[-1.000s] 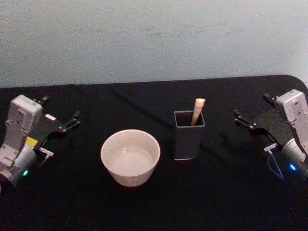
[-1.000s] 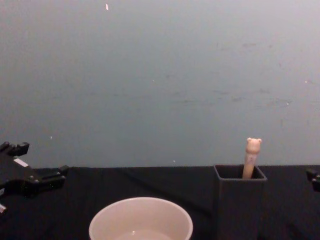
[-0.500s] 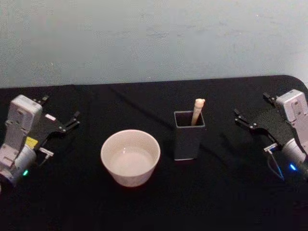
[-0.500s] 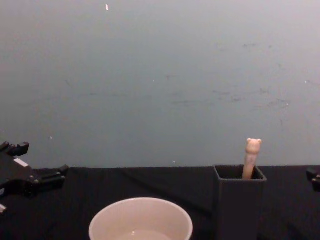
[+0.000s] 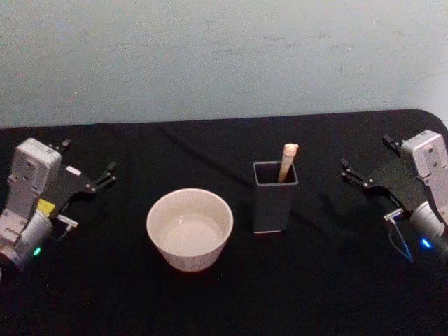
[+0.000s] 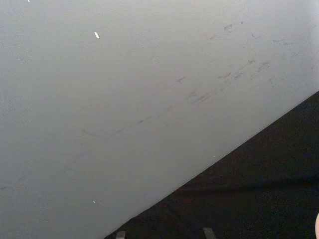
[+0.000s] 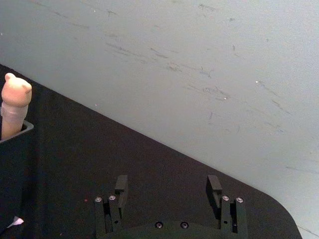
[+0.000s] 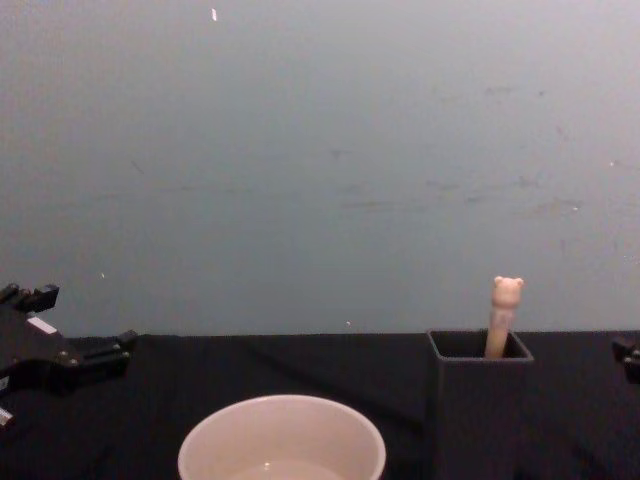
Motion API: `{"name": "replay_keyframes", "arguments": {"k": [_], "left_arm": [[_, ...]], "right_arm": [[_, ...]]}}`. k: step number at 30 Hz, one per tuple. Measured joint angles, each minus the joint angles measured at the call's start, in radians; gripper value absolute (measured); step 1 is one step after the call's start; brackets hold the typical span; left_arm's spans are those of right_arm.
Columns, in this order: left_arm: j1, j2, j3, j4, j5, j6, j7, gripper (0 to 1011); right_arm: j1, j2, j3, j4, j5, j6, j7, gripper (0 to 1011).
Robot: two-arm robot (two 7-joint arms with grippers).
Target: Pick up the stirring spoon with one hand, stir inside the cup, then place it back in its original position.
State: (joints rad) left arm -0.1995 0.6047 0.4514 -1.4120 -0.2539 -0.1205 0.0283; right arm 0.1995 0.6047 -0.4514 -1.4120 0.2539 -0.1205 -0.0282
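Here the spoon (image 5: 288, 159) stands upright in the dark square holder (image 5: 274, 203) near the middle of the black tabletop (image 5: 329, 287). Its bear-head top pokes above the rim, and its bowl is hidden inside. The wide cream cup (image 5: 189, 227) sits just left of the holder and a little nearer, apart from it. The left tool (image 5: 89, 157) is at the left side of the tabletop, fingers spread apart and holding nothing. The right tool (image 5: 365, 152) is at the right side, well apart from the holder, its fingers likewise spread and empty.
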Motion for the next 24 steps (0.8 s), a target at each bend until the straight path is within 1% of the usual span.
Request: {"name": "replay_keyframes", "arguments": {"k": [2, 6, 19, 21, 22, 23, 24], "left_arm": [[0.0, 0.0, 0.0, 0.0, 0.0, 0.0, 0.0, 1001], [0.0, 0.0, 0.0, 0.0, 0.0, 0.0, 0.0, 1001], [0.0, 0.0, 0.0, 0.0, 0.0, 0.0, 0.0, 1001], [0.0, 0.0, 0.0, 0.0, 0.0, 0.0, 0.0, 1002], [0.0, 0.0, 0.0, 0.0, 0.0, 0.0, 0.0, 1001], [0.0, 0.0, 0.0, 0.0, 0.0, 0.0, 0.0, 1001], [0.0, 0.0, 0.0, 0.0, 0.0, 0.0, 0.0, 1002]], "right_arm": [[0.0, -0.001, 0.001, 0.0, 0.0, 0.0, 0.001, 1002], [-0.009, -0.002, 0.011, -0.009, 0.001, 0.0, 0.024, 1002], [-0.053, 0.009, 0.05, -0.087, 0.059, 0.01, 0.13, 1002], [-0.061, 0.016, 0.063, -0.104, 0.089, 0.014, 0.173, 1002], [-0.061, 0.016, 0.063, -0.104, 0.089, 0.014, 0.173, 1002], [-0.063, 0.017, 0.066, -0.107, 0.098, 0.016, 0.187, 1002], [-0.067, 0.021, 0.072, -0.113, 0.119, 0.019, 0.214, 1000]]}}
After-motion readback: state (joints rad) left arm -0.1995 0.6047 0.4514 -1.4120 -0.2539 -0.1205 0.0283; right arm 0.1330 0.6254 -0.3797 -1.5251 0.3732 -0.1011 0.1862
